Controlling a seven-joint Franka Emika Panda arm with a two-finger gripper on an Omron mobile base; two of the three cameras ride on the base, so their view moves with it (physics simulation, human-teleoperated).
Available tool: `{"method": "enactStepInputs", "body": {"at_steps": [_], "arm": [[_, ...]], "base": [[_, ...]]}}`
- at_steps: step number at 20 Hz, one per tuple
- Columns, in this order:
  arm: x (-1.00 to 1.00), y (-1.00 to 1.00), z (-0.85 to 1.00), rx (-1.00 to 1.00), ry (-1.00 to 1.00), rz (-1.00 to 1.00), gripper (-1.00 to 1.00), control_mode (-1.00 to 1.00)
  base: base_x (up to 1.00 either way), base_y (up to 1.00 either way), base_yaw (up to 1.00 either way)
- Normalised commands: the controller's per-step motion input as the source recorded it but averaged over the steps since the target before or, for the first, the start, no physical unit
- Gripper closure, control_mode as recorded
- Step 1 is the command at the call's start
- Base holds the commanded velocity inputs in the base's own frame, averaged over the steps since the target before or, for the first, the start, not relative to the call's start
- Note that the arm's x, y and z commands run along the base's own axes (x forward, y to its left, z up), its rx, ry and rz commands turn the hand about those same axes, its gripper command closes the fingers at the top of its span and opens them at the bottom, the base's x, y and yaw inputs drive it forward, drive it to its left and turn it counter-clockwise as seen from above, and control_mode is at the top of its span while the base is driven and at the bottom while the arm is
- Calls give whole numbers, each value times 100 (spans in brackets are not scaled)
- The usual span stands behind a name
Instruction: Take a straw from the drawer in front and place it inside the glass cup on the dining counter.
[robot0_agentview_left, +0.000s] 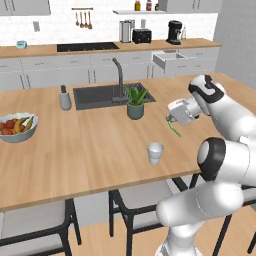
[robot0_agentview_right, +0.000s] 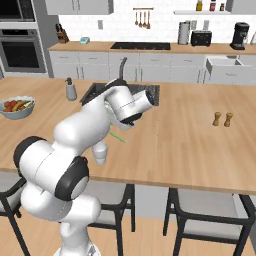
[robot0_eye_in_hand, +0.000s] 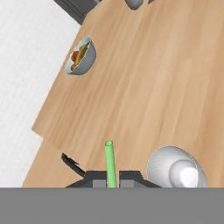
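A white robot arm reaches over the dining counter (robot0_agentview_left: 100, 145), a broad light-wood island with visible grain, its gripper (robot0_agentview_left: 171, 120) clamped on the straw (robot0_agentview_left: 173, 128), a thin green stick that hangs above the wood just beyond and to the right of the glass cup (robot0_agentview_left: 155, 152). The hand view brings the grip up close: the straw (robot0_eye_in_hand: 110, 162) rises as a slim tube with an open round end from between the two dark finger tips, closed against it, while the cup (robot0_eye_in_hand: 176, 168) sits just to its right as a rounded, milky, translucent form. The left base view takes in the drawer (robot0_agentview_left: 170, 60), pulled open from the pale cabinets under the far wall, along with a leafy plant in a grey-green pot (robot0_agentview_left: 135, 102) beside the dark inset sink (robot0_agentview_left: 100, 95). The right base view, where the arm's body half hides the cup (robot0_agentview_right: 101, 153), adds a pair of small wooden shakers (robot0_agentview_right: 222, 119) standing close together on the counter. A pale bowl of fruit (robot0_agentview_left: 17, 127) rests near the counter's left edge.
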Motion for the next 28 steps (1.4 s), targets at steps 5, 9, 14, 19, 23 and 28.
{"method": "enactStepInputs", "body": {"at_steps": [5,9,14,19,23,28], "arm": [[-13,34,0,14,2,33,100,-100],[-35,26,0,23,0,28,100,-100],[-37,17,4,20,-5,25,100,-100],[-32,0,32,7,-17,14,100,-100],[-40,0,24,1,-13,9,100,-100],[-20,3,1,6,5,0,100,-100]], "base": [[0,0,0],[0,0,0],[0,0,0],[0,0,0],[0,0,0],[0,0,0]]}}
